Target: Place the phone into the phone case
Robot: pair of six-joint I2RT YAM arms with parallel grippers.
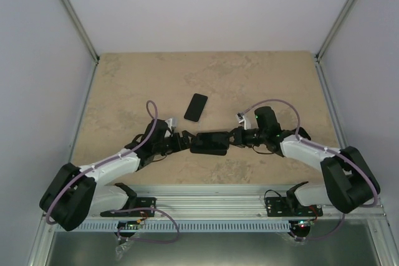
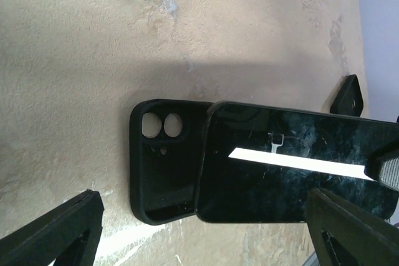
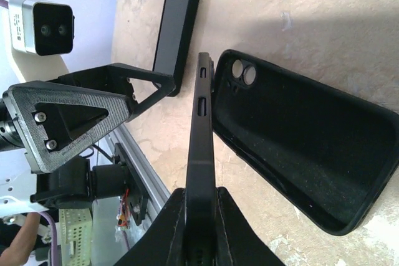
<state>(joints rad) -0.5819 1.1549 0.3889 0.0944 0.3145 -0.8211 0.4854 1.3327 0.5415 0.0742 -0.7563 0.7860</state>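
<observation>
Judged as about midway. Already done: lifting the phone (image 3: 201, 123) and bringing it to the phone case (image 3: 299, 147). Pinched now between the right fingers (image 3: 240, 238), pressed on its two faces near one end; shown edge-on in the right wrist view. Held tilted over the case, not parallel with it, one long edge near a long wall of the case; cannot tell whether touching there. From the left wrist, overlapping most of the case and leaving bare the end with the two camera holes (image 2: 163, 126). Clearly not seated yet, with the whole hollow of the case open to the right wrist view. As for the case: lying flat on the worktop (image 1: 137, 85), hollow side up, between the two arms. As for the left fingers (image 2: 59, 228): spread wide, gripping nothing, placed near the camera-hole end. Also to note: a second phone (image 1: 196, 107) farther back on the worktop, near, but touched by no fingers. Left to do, most likely: lowering the phone flat, matching its corners to the walls, then pressing it down into the rim on all sides.
</observation>
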